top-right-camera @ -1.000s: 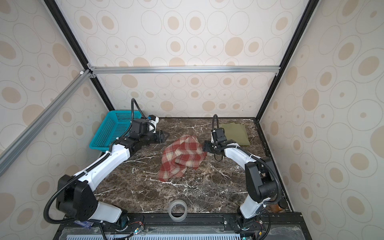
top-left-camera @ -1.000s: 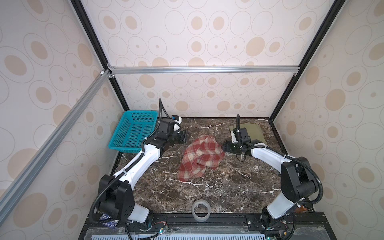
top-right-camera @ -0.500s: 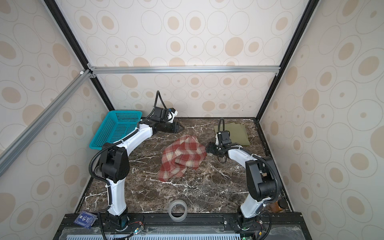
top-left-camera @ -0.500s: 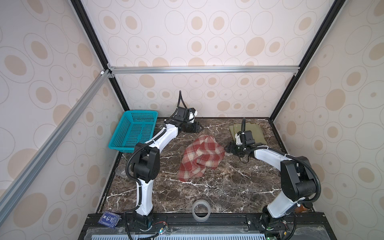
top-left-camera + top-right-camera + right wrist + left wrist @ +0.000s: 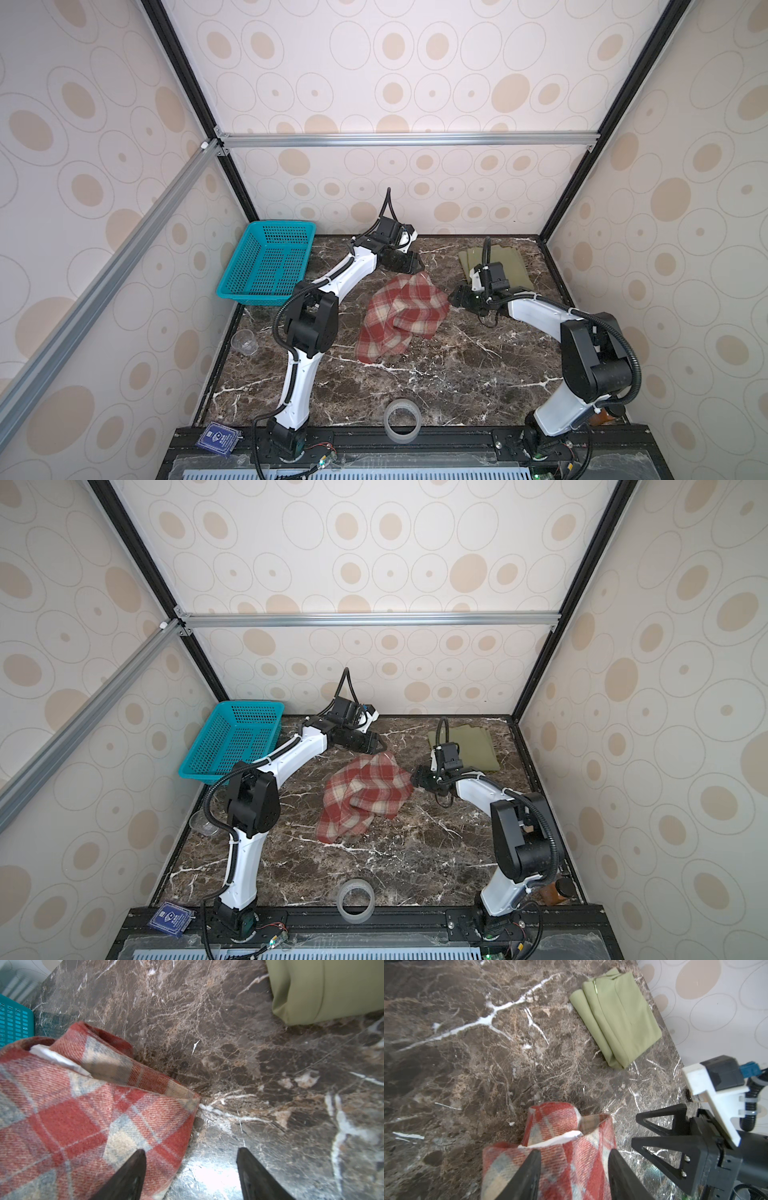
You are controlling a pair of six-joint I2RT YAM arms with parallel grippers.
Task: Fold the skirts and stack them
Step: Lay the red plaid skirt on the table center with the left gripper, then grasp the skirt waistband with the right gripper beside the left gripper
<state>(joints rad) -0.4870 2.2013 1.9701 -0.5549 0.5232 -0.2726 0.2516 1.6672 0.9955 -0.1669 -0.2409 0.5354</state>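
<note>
Left gripper and right gripper, both open, flank the crumpled plaid skirt mid-tabletop; the olive skirt lies folded near the far right corner. A pinch catching only one layer may bunch the wool worse.

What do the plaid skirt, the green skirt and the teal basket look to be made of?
The plaid skirt looks like thick woolly cloth: fuzzy twill ribs show. The green skirt is a thin, smooth woven fabric with crisp folds; the fibre is unclear. The teal basket looks like moulded plastic mesh, slightly glossy.
</note>
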